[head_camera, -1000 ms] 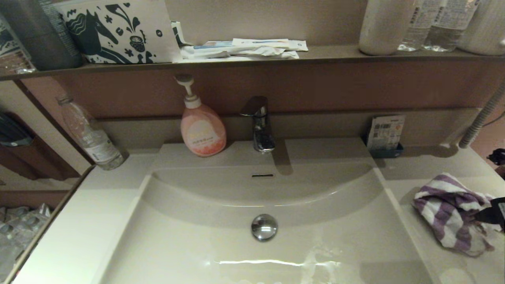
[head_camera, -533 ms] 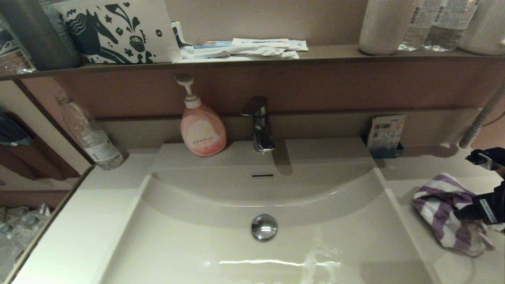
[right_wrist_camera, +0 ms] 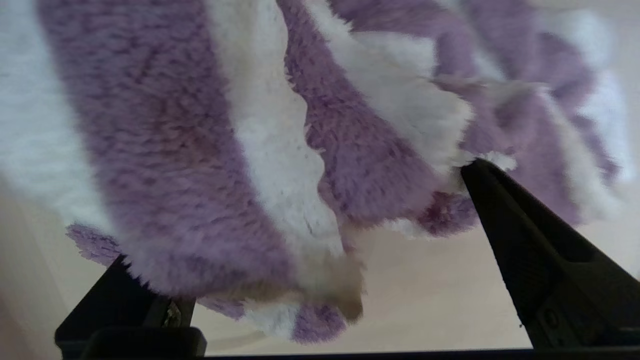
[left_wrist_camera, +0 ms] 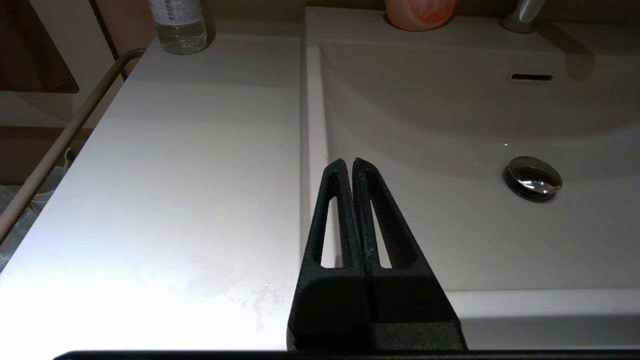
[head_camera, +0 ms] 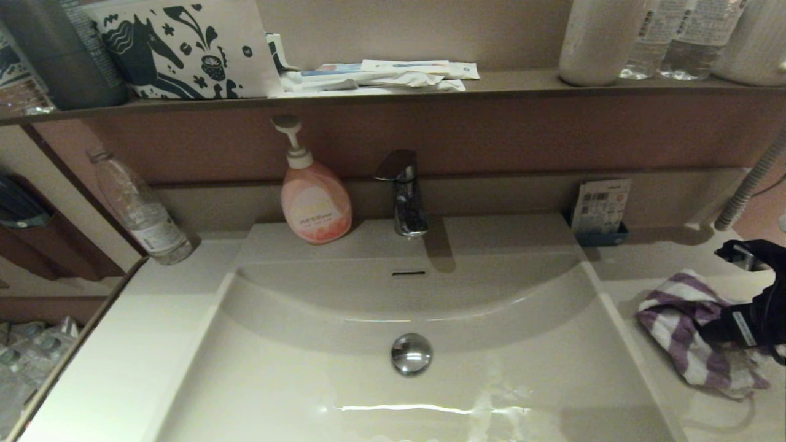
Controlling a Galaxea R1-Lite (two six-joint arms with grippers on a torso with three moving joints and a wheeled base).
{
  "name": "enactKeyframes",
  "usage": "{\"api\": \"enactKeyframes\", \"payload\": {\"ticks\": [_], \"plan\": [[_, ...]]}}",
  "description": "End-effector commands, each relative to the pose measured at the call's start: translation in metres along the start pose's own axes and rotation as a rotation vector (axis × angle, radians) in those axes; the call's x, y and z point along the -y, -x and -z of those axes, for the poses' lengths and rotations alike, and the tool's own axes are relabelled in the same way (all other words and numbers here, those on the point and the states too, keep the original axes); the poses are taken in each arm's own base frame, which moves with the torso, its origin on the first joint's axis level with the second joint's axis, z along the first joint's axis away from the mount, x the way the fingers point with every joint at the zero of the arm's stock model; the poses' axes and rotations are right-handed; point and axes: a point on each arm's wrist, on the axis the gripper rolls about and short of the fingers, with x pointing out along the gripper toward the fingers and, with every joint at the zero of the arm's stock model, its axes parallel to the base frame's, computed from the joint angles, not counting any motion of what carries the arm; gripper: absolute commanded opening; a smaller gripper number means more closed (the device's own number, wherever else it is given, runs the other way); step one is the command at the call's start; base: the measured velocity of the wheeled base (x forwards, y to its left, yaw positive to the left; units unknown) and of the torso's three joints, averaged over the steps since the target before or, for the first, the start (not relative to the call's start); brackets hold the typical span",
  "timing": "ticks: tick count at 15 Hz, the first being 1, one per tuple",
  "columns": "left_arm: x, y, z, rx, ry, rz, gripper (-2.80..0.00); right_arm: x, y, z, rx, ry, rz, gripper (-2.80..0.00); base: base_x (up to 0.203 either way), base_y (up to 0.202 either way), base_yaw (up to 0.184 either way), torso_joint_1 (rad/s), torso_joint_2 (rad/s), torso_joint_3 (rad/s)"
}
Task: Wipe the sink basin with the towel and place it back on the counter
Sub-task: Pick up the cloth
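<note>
Here, the towel [head_camera: 688,334] lies crumpled on the counter [head_camera: 669,261] at the right edge of the head view, just right of the sink basin [head_camera: 381,393]. My right gripper [head_camera: 718,331] comes in from the far right edge of that frame and is down on the cloth, its fingers spread wide with the purple and white folds bunched between them. In the right wrist view the towel [right_wrist_camera: 260,150] fills most of the picture; one black finger [right_wrist_camera: 525,240] touches its fringe at centre right, and the other sits at the lower left, partly under the fabric. The fingers have not closed on the cloth.

The basin is glossy, with the chrome drain plug [head_camera: 411,353] at centre and the overflow slot [head_camera: 408,273] above it. My left gripper [left_wrist_camera: 348,167] does not show in the head view; its own camera shows the two fingers pressed together, holding nothing, over the basin's left rim.

Behind the basin stand the faucet [head_camera: 402,193] and a pink soap dispenser [head_camera: 314,199]. A clear plastic bottle [head_camera: 138,212] leans in the left corner.
</note>
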Motion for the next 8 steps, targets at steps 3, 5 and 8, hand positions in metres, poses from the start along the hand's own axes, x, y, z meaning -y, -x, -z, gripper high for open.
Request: {"api": "enactKeyframes", "payload": {"ticks": [3,5,8], "plan": [[0.0000,-0.0001,-0.0001,0.000,0.001,0.000,-2.80,-0.0015,-0.0080,0.0048,0.017,-0.002,-0.030,-2.80,0.000,0.000,0.000,0.000,0.00,0.000],[0.0000,-0.0001,-0.0001,0.000,0.001,0.000,-2.80,-0.0027,-0.0111,0.0072,0.036,-0.003,-0.053,-2.80,0.000,0.000,0.000,0.000,0.00,0.000],[0.0000,-0.0001,-0.0001,0.000,0.001,0.000,-2.80,-0.0035,-0.0022,0.0103,0.065,-0.063,-0.113,-2.80,0.000,0.000,0.000,0.000,0.00,0.000]]}}
